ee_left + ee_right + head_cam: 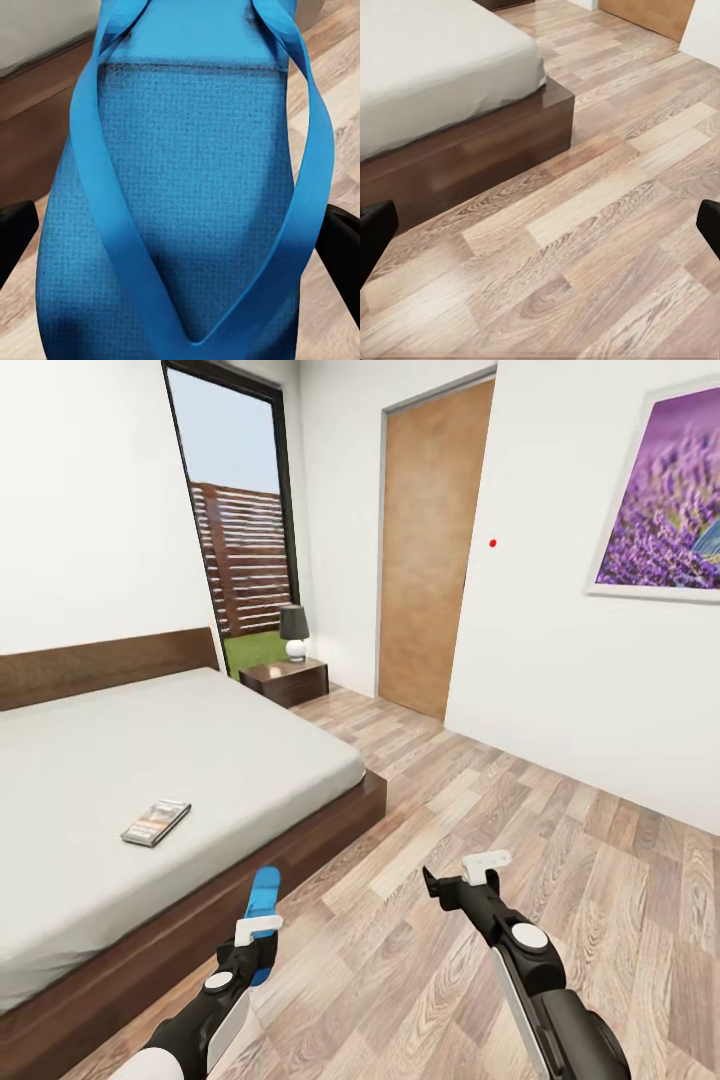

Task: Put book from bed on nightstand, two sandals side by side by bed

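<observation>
Evidently, the left gripper (262, 940) clasped one blue sandal (264, 905) beside the bed (330, 830) for placing, while the right gripper (462, 880) hung spread and empty.

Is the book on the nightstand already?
No, the book lies on the bed, while the nightstand carries just a lamp.

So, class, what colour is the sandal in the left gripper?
Bright blue sandal; the left wrist view shows it best.
</observation>
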### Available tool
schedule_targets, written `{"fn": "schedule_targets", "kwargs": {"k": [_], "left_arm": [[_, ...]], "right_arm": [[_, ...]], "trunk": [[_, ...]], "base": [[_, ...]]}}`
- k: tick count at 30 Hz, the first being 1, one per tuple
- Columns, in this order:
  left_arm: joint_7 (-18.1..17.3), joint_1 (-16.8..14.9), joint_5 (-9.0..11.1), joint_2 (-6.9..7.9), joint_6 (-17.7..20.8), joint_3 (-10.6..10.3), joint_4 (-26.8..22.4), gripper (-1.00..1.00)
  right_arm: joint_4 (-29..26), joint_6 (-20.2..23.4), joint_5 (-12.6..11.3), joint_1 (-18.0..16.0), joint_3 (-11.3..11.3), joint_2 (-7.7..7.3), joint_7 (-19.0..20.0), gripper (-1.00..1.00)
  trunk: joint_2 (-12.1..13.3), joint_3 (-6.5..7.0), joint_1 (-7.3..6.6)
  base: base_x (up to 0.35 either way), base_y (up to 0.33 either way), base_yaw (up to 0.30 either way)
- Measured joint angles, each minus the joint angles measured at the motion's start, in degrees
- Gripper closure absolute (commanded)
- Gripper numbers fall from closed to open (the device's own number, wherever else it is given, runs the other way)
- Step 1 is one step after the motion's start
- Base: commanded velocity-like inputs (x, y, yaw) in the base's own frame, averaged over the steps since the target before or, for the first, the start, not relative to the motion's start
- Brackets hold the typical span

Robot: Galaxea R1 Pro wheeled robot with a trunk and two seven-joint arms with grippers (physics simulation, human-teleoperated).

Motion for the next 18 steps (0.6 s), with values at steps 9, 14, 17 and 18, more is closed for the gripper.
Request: {"fn": "schedule_targets", "kwargs": {"k": [9,14,17,18], "left_arm": [[0.00,0.00,0.00,0.00,0.00,0.00,0.00,1.00],[0.00,0.00,0.02,0.00,0.06,0.00,0.00,1.00],[0.00,0.00,0.03,0.00,0.06,0.00,0.00,1.00],[-0.01,0.00,0.04,0.00,0.07,0.00,0.02,1.00]], "right_arm": [[1.23,-0.06,0.12,-0.06,0.08,0.21,0.00,-1.00],[1.74,-0.08,0.09,-0.08,0.02,0.16,0.00,-1.00],[2.13,-0.08,0.13,-0.09,0.01,0.16,0.00,-1.00],[2.32,-0.09,0.11,-0.09,0.00,0.15,0.00,-1.00]], "trunk": [[3.61,1.62,-1.98],[5.62,2.51,-3.08],[6.82,3.05,-3.74],[7.22,3.23,-3.95]], "base": [[0.000,0.000,0.000],[0.000,0.000,0.000],[0.000,0.000,0.000],[0.000,0.000,0.000]]}}
